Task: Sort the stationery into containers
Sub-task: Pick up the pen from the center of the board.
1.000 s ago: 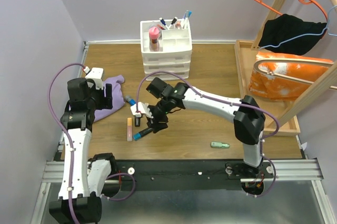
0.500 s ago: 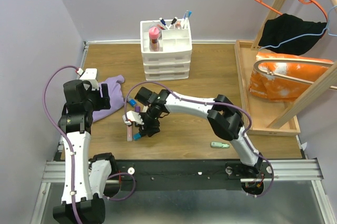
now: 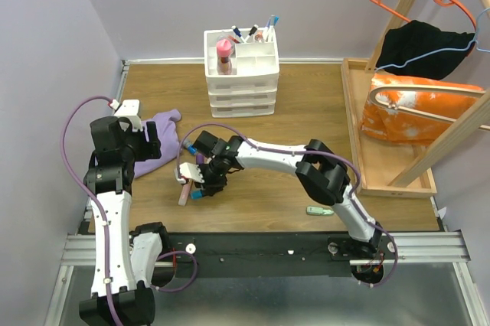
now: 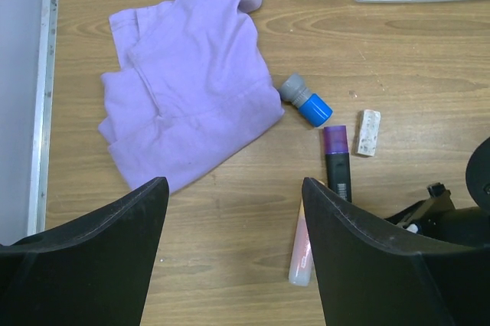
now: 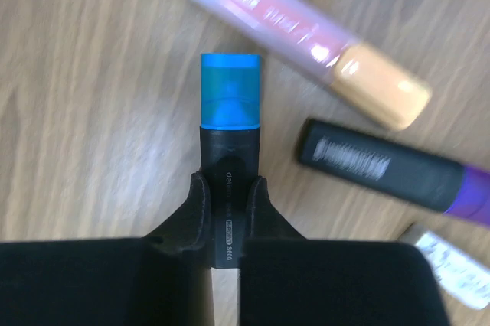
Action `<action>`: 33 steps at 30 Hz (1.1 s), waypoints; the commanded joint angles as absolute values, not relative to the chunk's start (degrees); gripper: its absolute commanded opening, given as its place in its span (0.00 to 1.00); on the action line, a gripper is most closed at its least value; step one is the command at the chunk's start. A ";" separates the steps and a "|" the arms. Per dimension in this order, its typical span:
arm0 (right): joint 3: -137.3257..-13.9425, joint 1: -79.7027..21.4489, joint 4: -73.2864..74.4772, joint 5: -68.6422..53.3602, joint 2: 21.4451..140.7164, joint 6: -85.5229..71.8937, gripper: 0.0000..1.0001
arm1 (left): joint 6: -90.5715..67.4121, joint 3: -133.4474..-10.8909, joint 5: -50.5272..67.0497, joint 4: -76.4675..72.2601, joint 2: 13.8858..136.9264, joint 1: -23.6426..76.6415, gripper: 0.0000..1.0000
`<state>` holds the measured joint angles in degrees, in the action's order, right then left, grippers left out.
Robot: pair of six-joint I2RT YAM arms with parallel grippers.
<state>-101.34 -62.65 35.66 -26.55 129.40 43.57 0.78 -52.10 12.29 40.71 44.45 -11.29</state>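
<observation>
My right gripper point(image 5: 228, 203) is shut on a black highlighter with a blue cap point(image 5: 230, 112), held low over the wood table; it also shows in the top view point(image 3: 200, 188). Just beside it lie a clear pink tube with an orange cap point(image 5: 306, 43) and a black highlighter with a purple cap point(image 5: 390, 165). My left gripper point(image 4: 233, 257) is open and empty, above the table just left of the pink tube point(image 4: 301, 253). The white drawer organiser point(image 3: 240, 73) stands at the back with several pens in its top compartments.
A purple cloth point(image 4: 184, 73) lies at the left, with a grey-and-blue cap piece point(image 4: 305, 100) and a small white eraser point(image 4: 368, 132) near it. A green marker point(image 3: 319, 210) lies near the front edge. A wooden tray-frame point(image 3: 360, 119) with an orange bag stands at the right.
My right gripper has come down and closed on the blue-capped highlighter, ending next to the pink tube, which has tilted a little. The left arm has shifted slightly left.
</observation>
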 commanded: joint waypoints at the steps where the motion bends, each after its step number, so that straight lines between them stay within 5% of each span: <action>1: -96.60 -62.93 39.89 -24.96 117.72 46.75 0.02 | 0.87 -53.35 14.94 40.96 44.21 -11.78 0.80; 7: -97.90 -59.86 50.44 -24.00 100.31 50.97 0.01 | 2.11 -53.00 18.28 37.53 46.14 -11.78 0.80; 13: -107.21 -53.18 54.14 -13.03 97.21 55.89 0.01 | 1.41 -53.00 21.27 32.53 49.30 -11.78 0.80; 33: -134.30 -32.00 43.26 -0.79 119.35 67.32 0.01 | -1.49 -50.54 22.50 29.00 49.13 -11.86 0.81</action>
